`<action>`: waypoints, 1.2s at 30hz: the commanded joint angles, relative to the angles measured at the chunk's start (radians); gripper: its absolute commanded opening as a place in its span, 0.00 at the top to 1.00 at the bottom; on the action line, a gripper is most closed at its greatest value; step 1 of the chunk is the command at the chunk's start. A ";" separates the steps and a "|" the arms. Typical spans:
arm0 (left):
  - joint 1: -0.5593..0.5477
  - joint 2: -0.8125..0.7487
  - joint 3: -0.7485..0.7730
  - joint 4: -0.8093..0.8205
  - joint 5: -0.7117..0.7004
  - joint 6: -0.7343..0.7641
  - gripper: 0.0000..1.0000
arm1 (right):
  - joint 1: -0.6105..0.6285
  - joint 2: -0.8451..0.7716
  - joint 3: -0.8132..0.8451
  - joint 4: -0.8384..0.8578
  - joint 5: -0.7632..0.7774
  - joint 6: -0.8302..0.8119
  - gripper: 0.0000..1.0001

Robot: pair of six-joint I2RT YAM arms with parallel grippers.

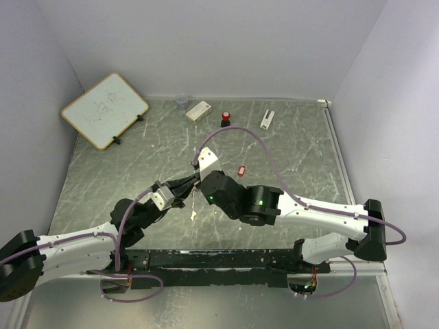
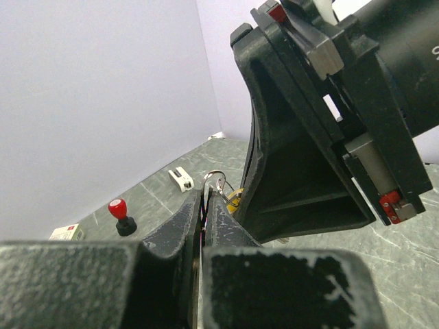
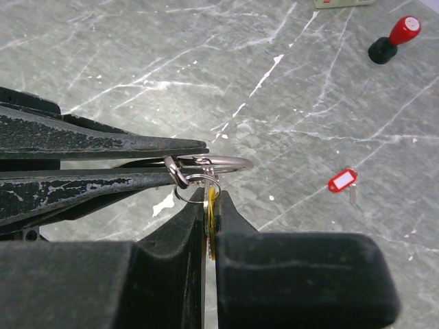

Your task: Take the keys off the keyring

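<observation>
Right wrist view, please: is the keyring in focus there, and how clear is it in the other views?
Right wrist: the keyring is sharp; left wrist: it is small yet distinct at the tips of dark fingers; top external: even light, but the ring is too small to make out.

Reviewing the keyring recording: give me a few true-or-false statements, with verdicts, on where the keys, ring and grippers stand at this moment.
1. The red-headed key lies loose on the table, apart from the ring. True.
2. The right gripper is open and holds nothing. False: it is shut on the yellowish key.
3. The left gripper pinches the keyring. True.
4. The whiteboard sits in the middle of the table between the arms. False: it is at the far left corner, by the wall.
</observation>
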 commanded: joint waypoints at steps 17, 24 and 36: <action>-0.001 -0.107 0.004 0.194 -0.065 -0.020 0.93 | -0.060 -0.071 -0.078 -0.054 0.087 0.020 1.00; -0.001 -0.095 -0.001 0.171 -0.075 -0.005 0.93 | -0.060 -0.074 -0.034 -0.082 0.094 0.011 1.00; -0.001 -0.073 0.017 0.230 -0.004 -0.025 0.93 | -0.060 -0.044 -0.070 -0.036 0.055 0.002 1.00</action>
